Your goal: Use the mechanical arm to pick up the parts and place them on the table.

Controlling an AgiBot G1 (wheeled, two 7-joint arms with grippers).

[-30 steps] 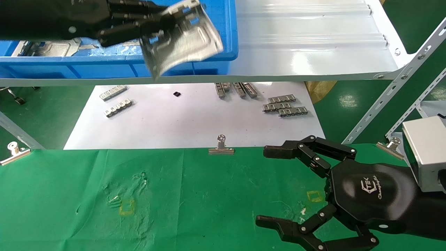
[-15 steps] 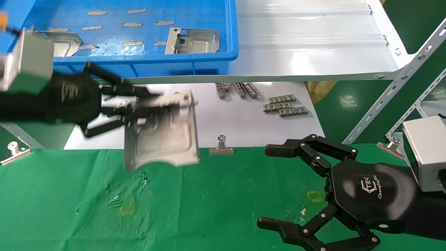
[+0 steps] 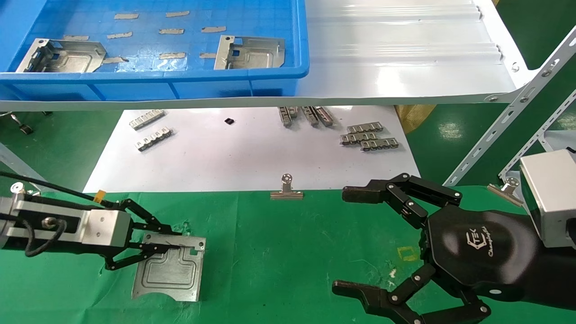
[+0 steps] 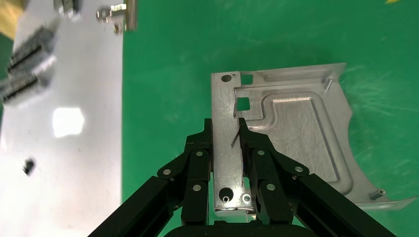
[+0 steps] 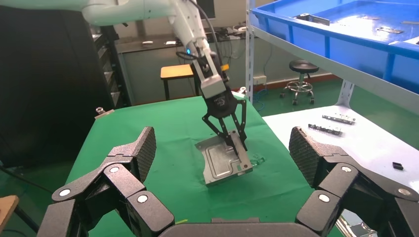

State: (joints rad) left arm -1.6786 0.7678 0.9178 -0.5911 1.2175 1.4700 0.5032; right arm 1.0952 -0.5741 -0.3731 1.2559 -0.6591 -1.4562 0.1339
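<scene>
My left gripper (image 3: pixel 173 240) is shut on the bent tabbed edge of a silver-grey sheet-metal part (image 3: pixel 168 274) at the front left of the green table (image 3: pixel 292 252). The left wrist view shows the jaws (image 4: pixel 226 129) pinching that edge of the part (image 4: pixel 296 133). In the right wrist view the part (image 5: pixel 222 163) sits tilted, its free edge close to the cloth and its gripped edge raised. My right gripper (image 3: pixel 355 243), the black "TEK" hand, is open and empty over the table's front right (image 5: pixel 222 143). Two more parts (image 3: pixel 60 55) (image 3: pixel 249 51) lie in the blue bin (image 3: pixel 180 74).
The bin stands on a glossy white shelf (image 3: pixel 396 58) above the table's far edge. Below it a white sheet (image 3: pixel 247 162) holds small notched metal strips (image 3: pixel 369 136) (image 3: pixel 150 128). A binder clip (image 3: pixel 285 189) grips the cloth's far edge. Slanted shelf struts (image 3: pixel 508 121) stand at the right.
My left arm has carried the part from beside the bin down and toward me, to the table's front left, where the part is now held low over the cloth. The right arm has not moved.
</scene>
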